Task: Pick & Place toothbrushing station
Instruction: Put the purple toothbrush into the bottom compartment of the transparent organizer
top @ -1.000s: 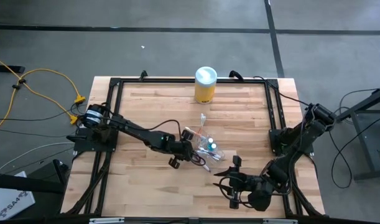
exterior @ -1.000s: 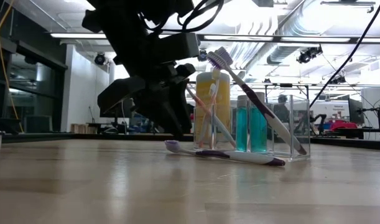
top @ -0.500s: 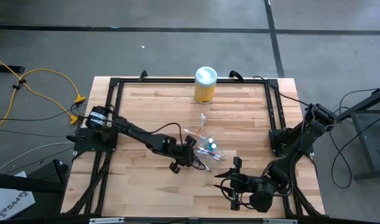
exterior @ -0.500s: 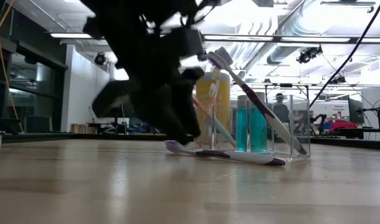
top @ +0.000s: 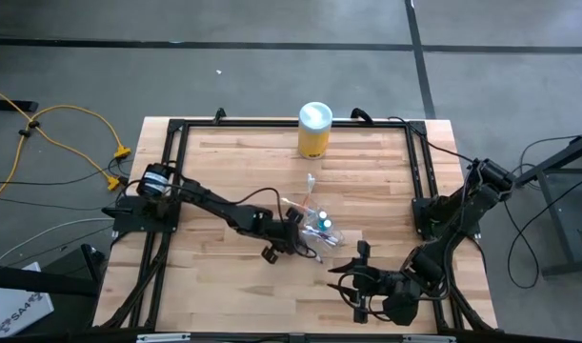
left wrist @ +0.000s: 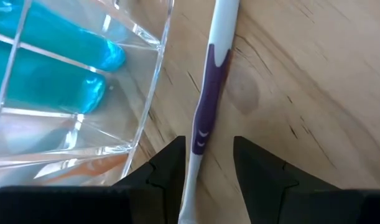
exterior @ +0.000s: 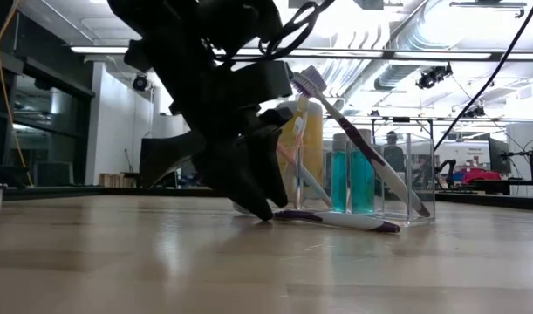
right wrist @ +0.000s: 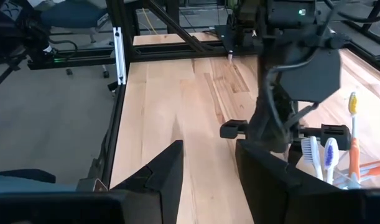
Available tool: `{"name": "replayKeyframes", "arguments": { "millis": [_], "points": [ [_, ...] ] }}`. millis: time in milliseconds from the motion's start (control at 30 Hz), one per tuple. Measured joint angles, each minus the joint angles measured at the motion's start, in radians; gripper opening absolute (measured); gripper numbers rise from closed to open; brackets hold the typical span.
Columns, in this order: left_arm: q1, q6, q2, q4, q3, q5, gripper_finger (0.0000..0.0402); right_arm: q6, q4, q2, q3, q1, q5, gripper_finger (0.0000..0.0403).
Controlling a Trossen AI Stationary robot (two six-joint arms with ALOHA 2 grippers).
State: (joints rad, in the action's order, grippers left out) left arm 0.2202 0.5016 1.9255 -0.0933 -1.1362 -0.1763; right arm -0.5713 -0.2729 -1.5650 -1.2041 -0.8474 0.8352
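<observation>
A purple-and-white toothbrush [left wrist: 205, 106] is seen flat on the wooden table [top: 224, 171], just beside the clear plastic cup [left wrist: 84, 134]. It is straddled by the lowered left gripper [left wrist: 208, 163], jaws apart. The right gripper [top: 359, 250] is parked nearby, likewise open.

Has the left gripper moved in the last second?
Yes. The left gripper has shifted right, closer to the clear cup and over the purple toothbrush lying beside it.

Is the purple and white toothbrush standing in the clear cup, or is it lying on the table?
Lying on the table. The toothbrush lies flat on the wood beside the cup, outside it, with the open left gripper straddling its handle.
</observation>
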Motion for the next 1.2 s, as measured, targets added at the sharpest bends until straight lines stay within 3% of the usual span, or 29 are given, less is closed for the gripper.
{"name": "replayKeyframes", "arguments": {
  "millis": [267, 700, 1200],
  "points": [
    [-0.052, -0.034, 0.000, -0.004, 0.000, 0.115, 0.0129, 0.000, 0.000, 0.000, 0.000, 0.000, -0.005, 0.0138],
    [-0.084, -0.111, 0.001, -0.036, -0.002, 0.216, 0.0129, 0.000, 0.000, 0.000, 0.000, 0.000, -0.005, 0.0138],
    [-0.061, -0.136, 0.001, -0.066, -0.002, 0.249, 0.0129, 0.031, 0.045, 0.000, 0.000, 0.000, -0.027, 0.0138]
  ]
}}
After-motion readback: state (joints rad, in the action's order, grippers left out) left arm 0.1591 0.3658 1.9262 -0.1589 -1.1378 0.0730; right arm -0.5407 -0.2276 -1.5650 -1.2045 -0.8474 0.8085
